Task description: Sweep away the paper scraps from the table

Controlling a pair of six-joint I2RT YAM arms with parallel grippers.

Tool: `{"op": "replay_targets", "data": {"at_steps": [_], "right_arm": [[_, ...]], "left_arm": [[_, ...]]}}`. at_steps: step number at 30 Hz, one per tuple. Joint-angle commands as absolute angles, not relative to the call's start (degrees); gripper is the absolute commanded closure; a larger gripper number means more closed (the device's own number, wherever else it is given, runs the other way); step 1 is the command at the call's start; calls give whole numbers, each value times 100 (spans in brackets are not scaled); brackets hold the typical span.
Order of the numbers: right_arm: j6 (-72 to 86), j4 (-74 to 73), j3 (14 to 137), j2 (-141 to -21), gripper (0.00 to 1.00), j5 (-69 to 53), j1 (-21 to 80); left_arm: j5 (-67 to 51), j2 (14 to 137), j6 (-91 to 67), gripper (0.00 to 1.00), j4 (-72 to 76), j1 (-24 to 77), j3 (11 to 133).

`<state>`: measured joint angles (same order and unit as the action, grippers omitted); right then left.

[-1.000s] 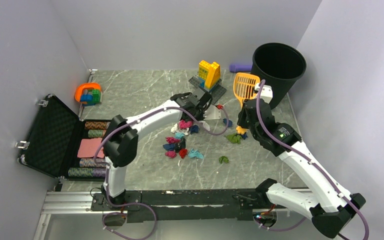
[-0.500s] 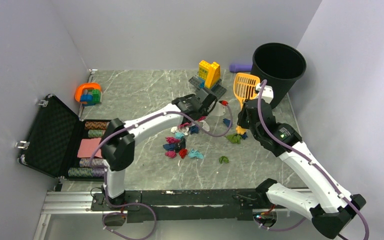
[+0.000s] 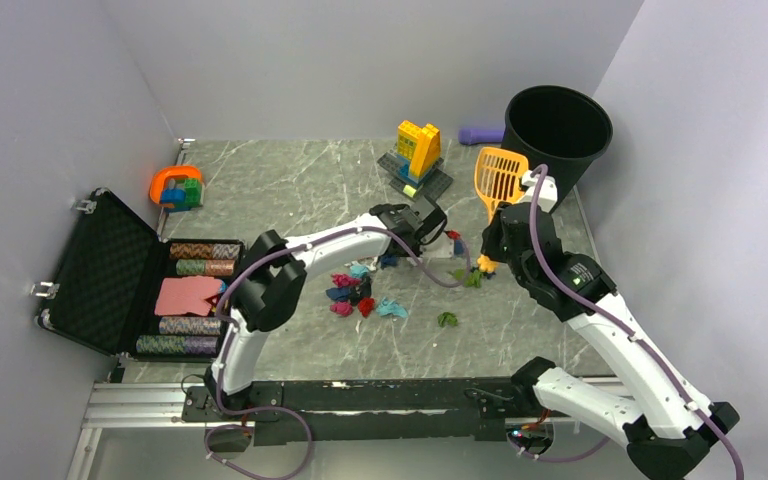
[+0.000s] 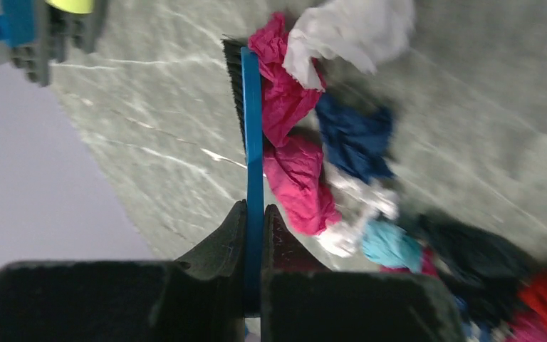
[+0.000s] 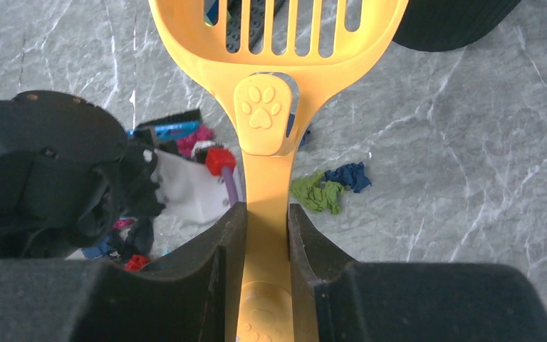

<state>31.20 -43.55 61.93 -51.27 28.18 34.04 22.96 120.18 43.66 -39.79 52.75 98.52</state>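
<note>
Paper scraps [image 3: 353,290] in magenta, red, teal, dark blue and green lie in a loose cluster mid-table [image 3: 290,190]. One green wad [image 3: 447,319] lies apart, and another [image 3: 468,277] lies near the scoop handle. My left gripper [image 3: 430,228] is shut on a small blue hand brush [image 4: 253,142]. Its bristles face away from the magenta [image 4: 292,171], white [image 4: 349,32] and dark blue [image 4: 356,139] scraps. My right gripper [image 3: 503,220] is shut on the handle of a yellow slotted scoop [image 5: 263,107], just right of the brush. Green [image 5: 315,192] and blue [image 5: 349,174] scraps lie beside the handle.
A black bin [image 3: 557,135] stands at the back right, with a purple object [image 3: 480,134] beside it. A yellow-blue brick build [image 3: 418,150] sits at the back centre. An orange piece with bricks [image 3: 175,187] is at the back left. An open black case [image 3: 110,270] lies at the left edge.
My left gripper has moved the brush only slightly. My right gripper and the scoop have shifted slightly right.
</note>
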Motion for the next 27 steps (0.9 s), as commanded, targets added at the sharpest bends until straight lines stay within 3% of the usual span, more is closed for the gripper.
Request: {"op": "replay_targets", "data": {"at_steps": [1, 8, 13, 16, 22, 27], "right_arm": [[3143, -4352, 6189, -4977, 100, 2957, 3380], [3161, -4312, 6145, -4961, 100, 2950, 3370], [3211, -4368, 6184, -4955, 100, 2991, 3364], [3261, -4456, 6219, -4900, 100, 3144, 3362], [3785, -4958, 6420, -4859, 100, 4164, 3352], [4216, -5389, 6558, -4851, 100, 4729, 3353]], "left_arm": [[1137, 11050, 3764, 100, -5187, 5419, 9682], [2224, 10183, 3445, 100, -4615, 5528, 9344], [2722, 10415, 2901, 100, -4374, 5529, 9946], [2809, 10770, 1716, 100, -4437, 5531, 10686], [1545, 11420, -832, 100, -4505, 5528, 12090], [620, 11349, -1967, 100, -3068, 5494, 11600]]}}
